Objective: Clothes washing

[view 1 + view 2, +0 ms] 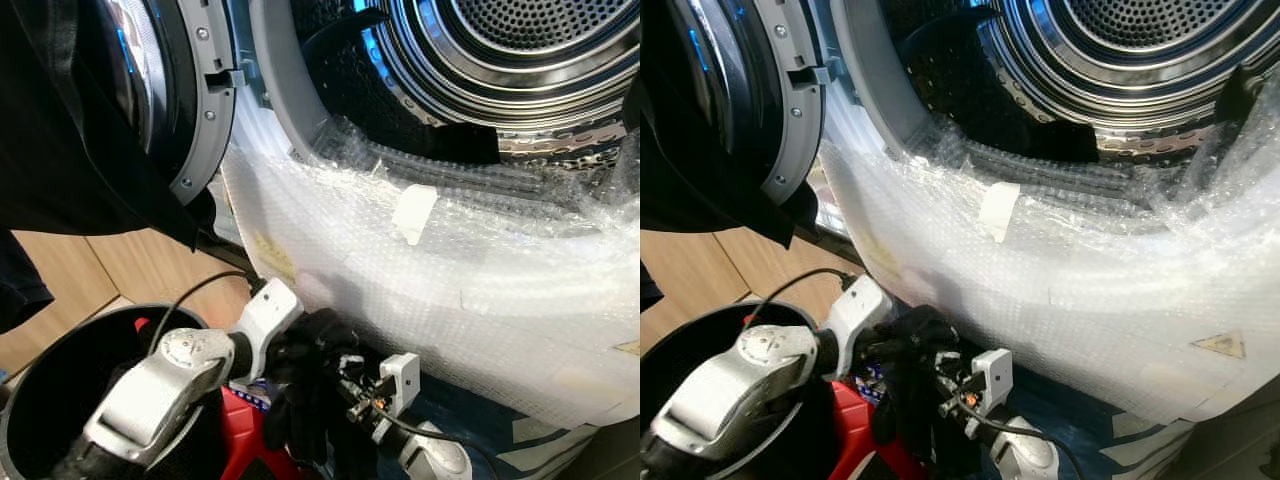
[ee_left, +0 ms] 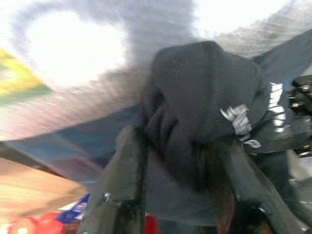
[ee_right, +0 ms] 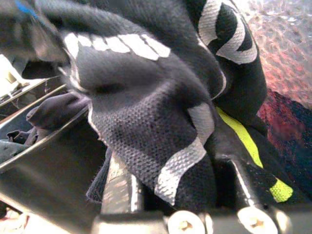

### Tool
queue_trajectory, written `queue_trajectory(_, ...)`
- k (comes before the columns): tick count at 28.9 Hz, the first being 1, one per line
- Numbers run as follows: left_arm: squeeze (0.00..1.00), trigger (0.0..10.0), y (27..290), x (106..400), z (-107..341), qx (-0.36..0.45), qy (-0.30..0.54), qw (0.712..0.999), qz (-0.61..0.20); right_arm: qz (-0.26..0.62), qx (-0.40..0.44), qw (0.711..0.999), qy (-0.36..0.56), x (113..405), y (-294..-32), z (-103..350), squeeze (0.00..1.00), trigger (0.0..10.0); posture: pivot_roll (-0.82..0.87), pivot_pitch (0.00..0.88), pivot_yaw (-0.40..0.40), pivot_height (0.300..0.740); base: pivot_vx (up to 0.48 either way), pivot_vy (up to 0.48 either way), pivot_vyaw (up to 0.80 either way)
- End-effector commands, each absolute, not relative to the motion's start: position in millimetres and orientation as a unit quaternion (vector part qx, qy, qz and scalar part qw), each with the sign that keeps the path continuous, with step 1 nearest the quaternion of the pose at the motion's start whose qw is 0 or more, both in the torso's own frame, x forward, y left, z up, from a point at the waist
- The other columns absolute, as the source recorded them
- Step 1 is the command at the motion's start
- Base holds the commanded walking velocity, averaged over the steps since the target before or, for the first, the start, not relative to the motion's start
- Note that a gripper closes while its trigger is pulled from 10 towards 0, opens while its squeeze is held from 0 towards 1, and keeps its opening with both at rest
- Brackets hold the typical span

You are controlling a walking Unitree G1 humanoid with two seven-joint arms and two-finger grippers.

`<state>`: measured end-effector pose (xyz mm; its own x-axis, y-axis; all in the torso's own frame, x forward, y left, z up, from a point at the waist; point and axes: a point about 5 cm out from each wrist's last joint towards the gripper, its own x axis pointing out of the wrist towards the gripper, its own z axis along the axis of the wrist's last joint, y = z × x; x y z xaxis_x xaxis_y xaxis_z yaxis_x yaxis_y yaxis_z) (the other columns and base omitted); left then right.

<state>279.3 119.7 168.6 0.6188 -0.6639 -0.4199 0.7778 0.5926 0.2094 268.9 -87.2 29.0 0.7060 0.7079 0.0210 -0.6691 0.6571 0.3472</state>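
The washing machine's steel drum (image 1: 520, 40) stands open ahead, its round door (image 1: 190, 90) swung out to the left. Low in front of it, a bunched dark garment (image 1: 305, 385) hangs between both arms. My left gripper (image 1: 295, 350) is open around this garment; in the left wrist view the dark mesh cloth (image 2: 204, 97) fills the gap between the fingers (image 2: 122, 165). My right gripper (image 1: 345, 392) is shut on it from the right; in the right wrist view the knit (image 3: 146, 97) shows white markings and a yellow stripe (image 3: 243, 141).
Bubble wrap (image 1: 450, 270) covers the machine's front below the opening, with a white tape patch (image 1: 413, 212). Another black cloth (image 1: 60, 130) hangs at the upper left over the door. A round black basket (image 1: 50, 380) and a red item (image 1: 245, 430) sit below my left arm, on a wooden floor (image 1: 120, 265).
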Motion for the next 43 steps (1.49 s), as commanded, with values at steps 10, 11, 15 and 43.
queue_trajectory(10,1.00,10.0,155.1,265.5,203.1,0.246,0.107,0.893,-0.361,0.382,0.160,0.907,0.071,266.6,-88.0,23.7,0.00,0.0,0.22,0.024,0.053,0.740,0.000,0.000,0.00)
queue_trajectory(11,1.00,10.0,163.0,262.6,214.5,0.226,0.088,0.908,-0.341,0.379,0.163,0.908,0.073,266.2,-88.7,22.9,0.00,0.0,0.23,0.030,0.053,0.740,0.000,0.000,0.00)
queue_trajectory(15,1.00,10.0,191.5,264.3,208.3,0.223,0.091,0.937,-0.251,0.387,0.161,0.904,0.079,262.2,-89.5,20.0,0.00,0.0,0.24,0.039,0.053,0.740,0.000,0.000,0.00)
queue_trajectory(43,0.00,10.0,276.7,254.5,98.5,0.173,0.020,0.976,0.130,0.530,0.185,0.827,-0.027,227.7,-94.7,77.9,0.00,0.0,0.20,0.031,0.049,0.740,0.000,0.000,0.00)
